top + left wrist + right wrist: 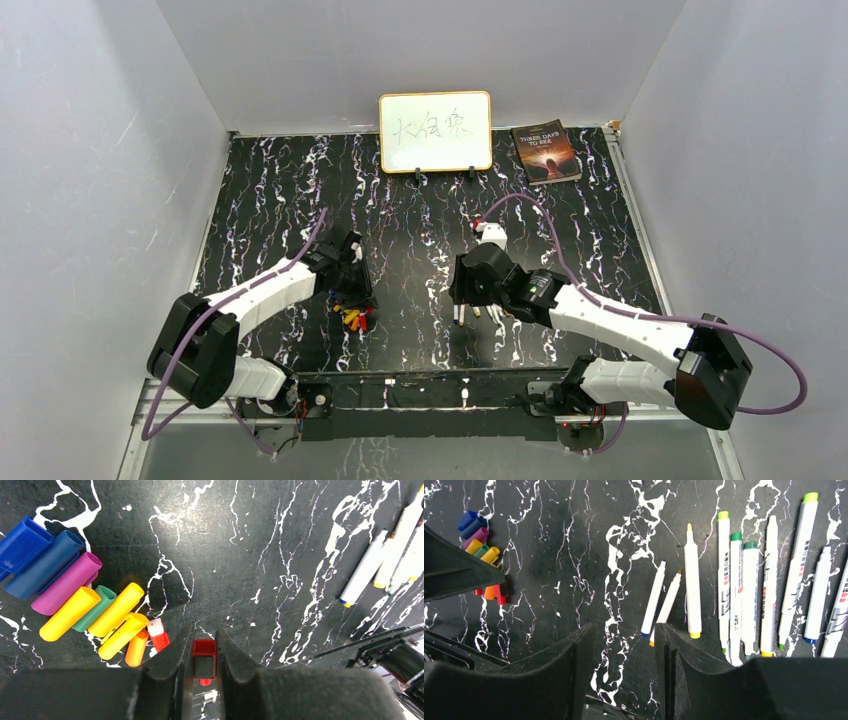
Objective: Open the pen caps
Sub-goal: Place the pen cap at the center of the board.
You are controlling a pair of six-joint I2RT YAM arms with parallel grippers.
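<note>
Black, white-veined table fills my top view, with grey walls around it and a whiteboard and a book at the far edge. The loose pen caps lie bunched in a heap by my left arm: stubby tubes in blue, purple, yellow, green, orange and red, touching one another. The pens, white-barrelled with coloured tips, lie in a rough row under my right wrist. My left gripper pinches a red cap just beside the heap. My right gripper stands spread over bare table, near the ends of two shorter pens.
</note>
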